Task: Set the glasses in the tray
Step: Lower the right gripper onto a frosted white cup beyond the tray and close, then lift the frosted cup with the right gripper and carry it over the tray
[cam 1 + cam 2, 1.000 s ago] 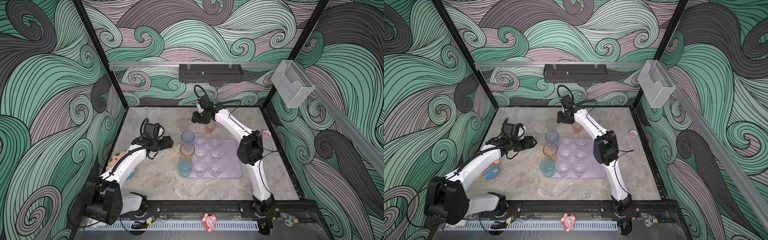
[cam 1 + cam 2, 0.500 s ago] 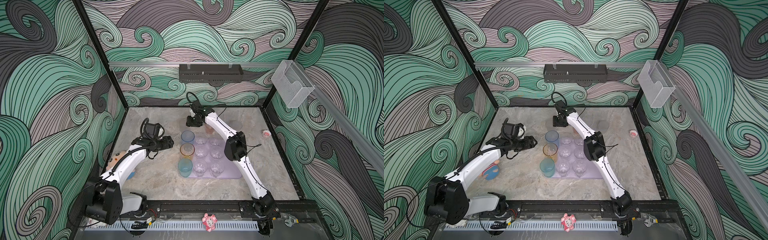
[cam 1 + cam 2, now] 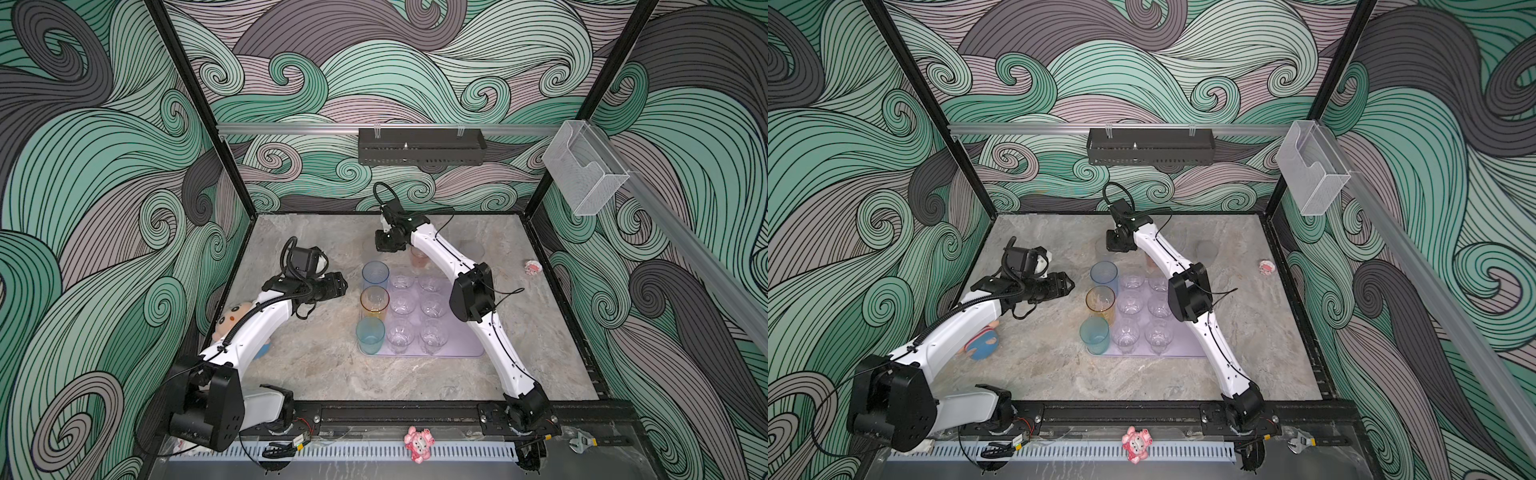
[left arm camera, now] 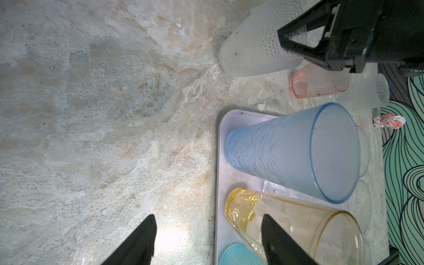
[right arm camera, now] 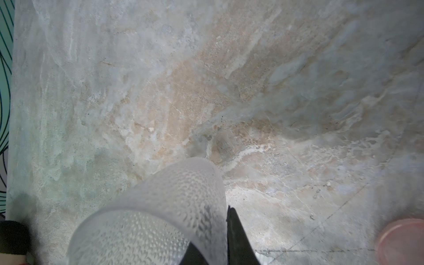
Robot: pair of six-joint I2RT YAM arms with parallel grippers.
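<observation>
The lilac tray (image 3: 465, 351) holds a blue glass (image 3: 375, 274), an amber one (image 3: 374, 301), a teal one (image 3: 370, 334) and several small clear glasses (image 3: 402, 305). Behind it on the table stand a pink glass (image 3: 419, 258) and a frosted glass (image 3: 473, 250). My right gripper (image 5: 213, 229) is shut on the wall of another frosted glass (image 5: 160, 218) behind the tray's left corner, one finger inside and one outside. My left gripper (image 4: 207, 218) hangs open and empty left of the tray, beside the amber glass (image 4: 286, 220).
A plush toy (image 3: 226, 322) lies under the left arm. A small pink figurine (image 3: 532, 268) sits near the right wall. A black rack (image 3: 422, 145) and a clear box (image 3: 584, 174) hang on the walls. A pink toy (image 3: 417, 442) sits on the front rail.
My right gripper swung left from above the pink glass to the frosted glass at the back and closed on its wall. The left arm stayed still.
</observation>
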